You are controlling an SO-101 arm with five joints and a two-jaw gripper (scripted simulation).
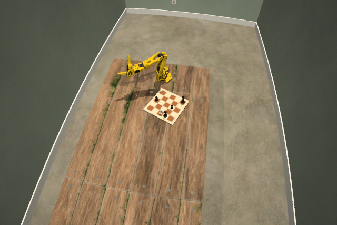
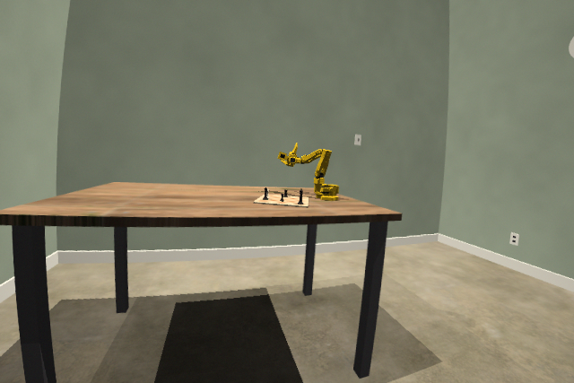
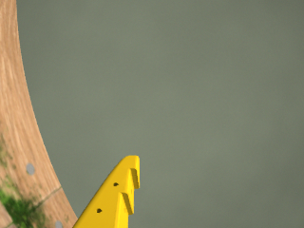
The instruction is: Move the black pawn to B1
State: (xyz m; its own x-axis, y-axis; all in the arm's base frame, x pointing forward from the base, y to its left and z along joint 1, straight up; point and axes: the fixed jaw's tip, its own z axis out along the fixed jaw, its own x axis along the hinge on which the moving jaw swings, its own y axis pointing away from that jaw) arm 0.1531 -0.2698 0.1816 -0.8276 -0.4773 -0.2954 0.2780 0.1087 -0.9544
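The small chessboard (image 1: 147,109) (image 2: 259,201) lies on the wooden table just in front of the arm's base (image 1: 164,77). It carries several black pieces and one pale piece (image 1: 160,112). The smallest black piece (image 1: 171,107) (image 2: 282,199), near the board's middle, looks like the pawn; the square letters are too small to read. Taller black pieces (image 1: 156,98) (image 1: 182,99) (image 1: 165,113) stand upright. My gripper (image 1: 124,65) (image 2: 287,149) is open wide and empty, raised high and turned to the left, away from the board. The wrist view shows only one yellow jaw (image 3: 117,216), the wall and the table edge.
The long wooden table (image 1: 152,157) (image 2: 161,203) stretches far toward the front of the room. Its left edge (image 3: 13,121) runs close below the gripper. Green-grey walls surround the room.
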